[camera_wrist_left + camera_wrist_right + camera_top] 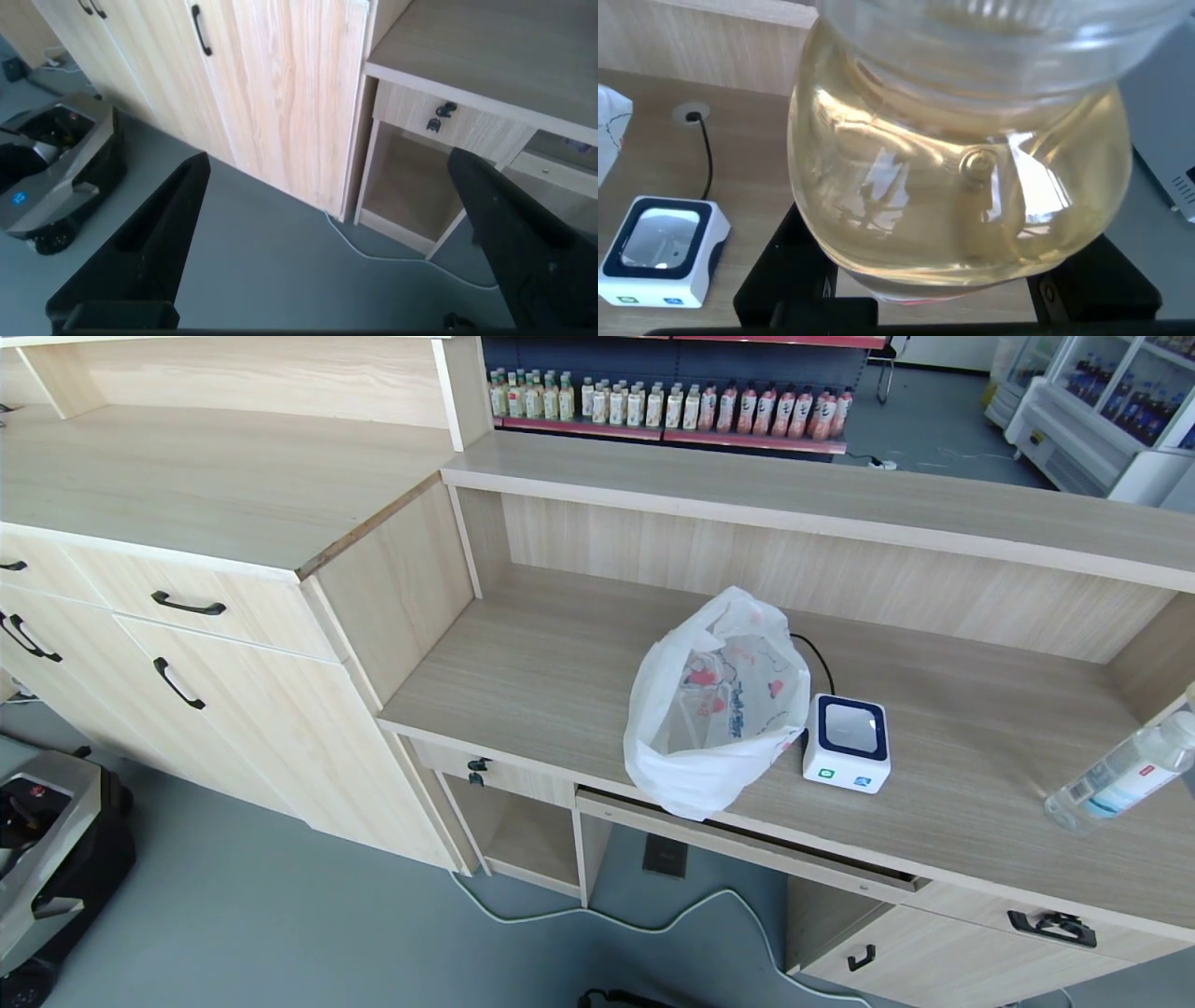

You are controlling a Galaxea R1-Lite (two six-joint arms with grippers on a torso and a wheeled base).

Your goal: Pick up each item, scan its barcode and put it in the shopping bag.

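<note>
My right gripper (948, 299) clamps a bottle of yellowish liquid; the clear plastic bottle (1125, 773) stands on the counter (560, 672) at 3 o'clock from the scanner (847, 742). The shopping bag (714, 705) touches the scanner's 9 o'clock side. My left gripper (329, 163) gapes wide above the floor.

Drink bottles (667, 403) are shelved at top centre, black-handled cabinet doors (215, 691) are seen at left, and a white cable (663, 929) is trailed along the bottom.

Left gripper (327, 168): two matte black jaws, tapering to blunt tips; right gripper (938, 285): likewise black.
</note>
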